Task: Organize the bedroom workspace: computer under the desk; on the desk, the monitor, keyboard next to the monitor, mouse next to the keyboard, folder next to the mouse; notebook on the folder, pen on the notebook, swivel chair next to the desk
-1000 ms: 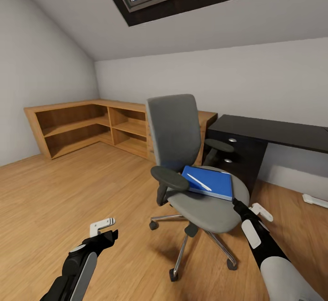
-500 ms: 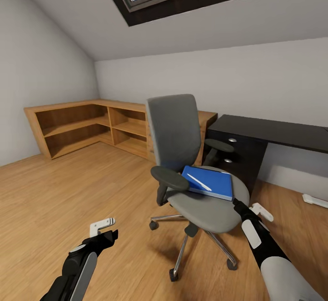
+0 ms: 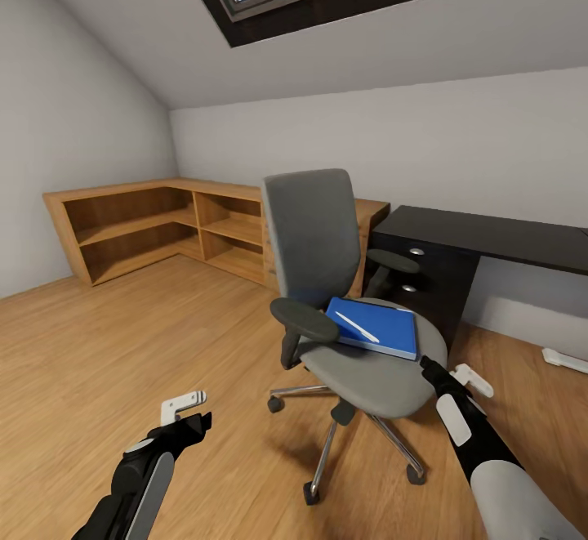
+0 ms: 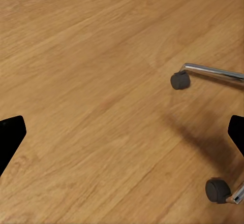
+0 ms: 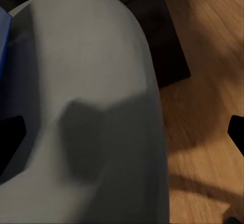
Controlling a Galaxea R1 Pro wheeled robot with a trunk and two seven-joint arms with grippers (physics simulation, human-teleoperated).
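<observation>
The swivel chair (image 3: 314, 238), grey with black armrests, stands mid-room just left of the black desk (image 3: 498, 236). On its seat lies a flat blue item (image 3: 376, 328), folder or notebook, I cannot tell which. The white pen (image 3: 357, 327) rests on top of it. My right gripper (image 3: 451, 374) is open at the seat's front right edge, and the grey seat (image 5: 86, 82) lies close under it, with a blue corner (image 5: 3, 36) at the side. My left gripper (image 3: 192, 412) hangs open over the wooden floor, left of the chair, near two casters (image 4: 179, 80).
A low wooden corner shelf unit (image 3: 155, 225) runs along the back left walls. The desk's black drawer unit (image 3: 429, 283) sits right behind the chair. A flat white object (image 3: 565, 359) lies on the floor at far right. Open floor spreads to the left.
My right gripper has slipped back a touch from the seat's edge. Chair, blue item, pen and left arm have stayed still.
</observation>
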